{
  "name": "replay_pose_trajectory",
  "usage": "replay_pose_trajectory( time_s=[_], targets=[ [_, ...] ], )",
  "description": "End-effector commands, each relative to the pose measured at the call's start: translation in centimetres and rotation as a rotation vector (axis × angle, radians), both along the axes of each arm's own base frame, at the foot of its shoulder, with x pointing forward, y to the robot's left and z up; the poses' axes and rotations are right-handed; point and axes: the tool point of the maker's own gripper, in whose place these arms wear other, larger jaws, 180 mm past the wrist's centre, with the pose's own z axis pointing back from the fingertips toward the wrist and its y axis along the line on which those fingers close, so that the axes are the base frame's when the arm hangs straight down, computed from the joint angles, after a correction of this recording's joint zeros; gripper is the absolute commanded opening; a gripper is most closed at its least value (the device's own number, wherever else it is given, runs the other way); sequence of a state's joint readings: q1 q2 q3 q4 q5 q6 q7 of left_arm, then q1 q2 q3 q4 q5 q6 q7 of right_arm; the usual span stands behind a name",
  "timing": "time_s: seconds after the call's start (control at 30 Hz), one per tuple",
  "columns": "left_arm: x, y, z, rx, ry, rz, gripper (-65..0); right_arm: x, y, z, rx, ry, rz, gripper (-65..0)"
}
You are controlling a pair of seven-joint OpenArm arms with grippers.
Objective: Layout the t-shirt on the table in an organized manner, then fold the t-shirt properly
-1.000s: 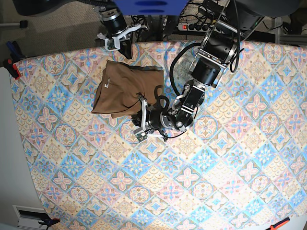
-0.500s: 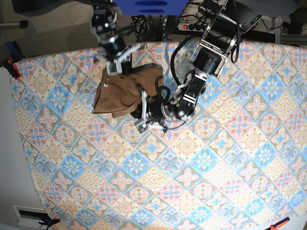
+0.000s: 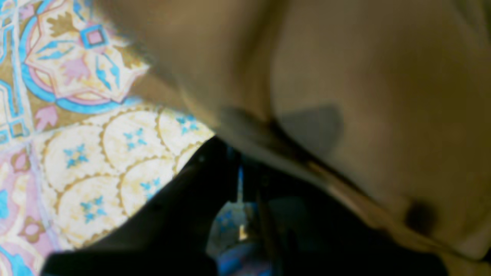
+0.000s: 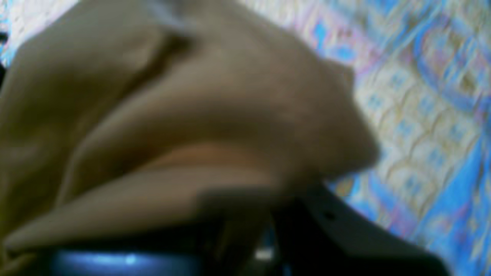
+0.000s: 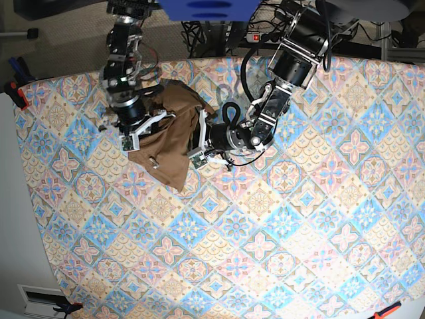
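Both pincers clench our t-shirt (image 5: 174,136).
We see the left pincer (image 5: 199,143) gripping its left edge, the right pincer (image 5: 141,129) its right edge; it lies bunched on the tabletop (image 5: 279,226) near the far edge.

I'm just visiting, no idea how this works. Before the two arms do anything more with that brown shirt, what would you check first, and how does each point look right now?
1. Left end effector shut on the t-shirt: ok, fabric sits against it in the wrist view.
2. Right end effector shut on the t-shirt: ok.
3. T-shirt spread flat: not ok, it is bunched between the arms.
4. Sleeves and collar located: cannot tell, folds hide them.
5. Bare table on which to spread it: ok.
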State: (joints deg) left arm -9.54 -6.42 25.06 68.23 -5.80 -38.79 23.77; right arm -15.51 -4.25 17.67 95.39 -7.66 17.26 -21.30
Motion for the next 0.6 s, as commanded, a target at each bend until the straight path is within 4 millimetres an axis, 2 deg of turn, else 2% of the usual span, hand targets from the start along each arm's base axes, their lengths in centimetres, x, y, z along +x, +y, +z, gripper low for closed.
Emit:
replay_pose_trajectory(
  time_s=[0.0,0.1,0.17,0.27,0.37,0.47,0.57],
  targets=[
    [-1.6,1.8,-2.4,0.146,0.037,-0.043,-65.0,1.3,-0.6,1.7,-0.006,-0.060,-0.007,-65.0],
    [-2.5,1.3,-2.1,0.128,0.035,-0.047,-65.0,2.4,-1.0,2.4,-0.012,-0.085,-0.013,-65.0],
    [-2.7,1.2,-1.8,0.111,0.034,-0.033,-65.0,2.3,-1.0,1.7,-0.010,-0.067,-0.013,-65.0],
    [-1.0,1.4,-0.9,0.073,0.030,0.043,-65.0,2.2,-1.9,0.2,-0.025,-0.027,-0.010,-65.0],
    [1.3,3.2,-0.2,0.045,0.025,0.149,-65.0,3.7,-2.5,1.0,-0.036,-0.053,-0.014,-65.0],
    [3.1,4.2,0.7,0.037,0.000,0.191,-65.0,4.5,-5.6,2.1,-0.047,-0.084,-0.097,-65.0],
    [4.2,5.0,1.1,0.040,-0.015,0.211,-65.0,5.6,-8.6,3.8,-0.054,-0.130,-0.178,-65.0]
  ],
)
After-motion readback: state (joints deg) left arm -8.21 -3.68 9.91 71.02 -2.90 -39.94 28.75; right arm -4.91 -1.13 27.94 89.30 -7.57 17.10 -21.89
